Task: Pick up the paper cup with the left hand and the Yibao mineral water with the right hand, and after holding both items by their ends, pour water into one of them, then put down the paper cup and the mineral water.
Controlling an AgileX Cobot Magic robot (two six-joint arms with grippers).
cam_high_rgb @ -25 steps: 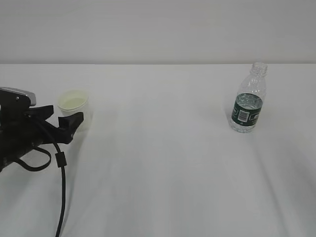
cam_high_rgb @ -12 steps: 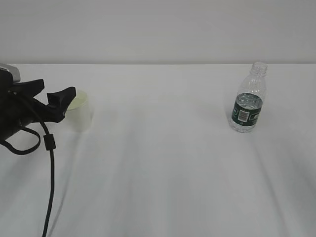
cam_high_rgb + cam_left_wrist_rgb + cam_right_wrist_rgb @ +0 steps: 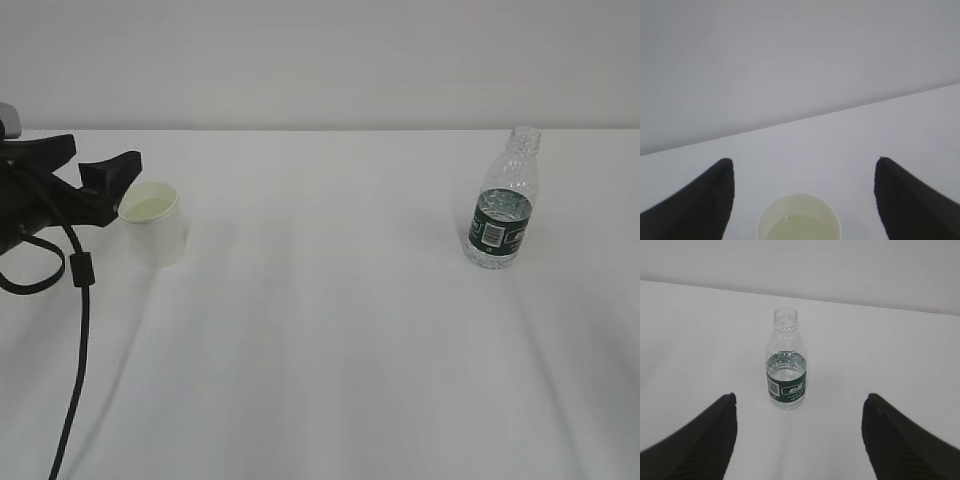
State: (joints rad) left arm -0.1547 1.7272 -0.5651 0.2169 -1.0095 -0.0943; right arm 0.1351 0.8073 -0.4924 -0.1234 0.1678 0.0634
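Exterior view: the left hand has risen, jaws spread, and now hangs higher than the rim of the paper cup. The right hand, also spread, faces the capless Yibao mineral water from well apart; the exterior view misses it.

We see a plain test setup, like a lab: a white table under a bare grey wall. On the table stand only a cup and, far right of it, a bottle.
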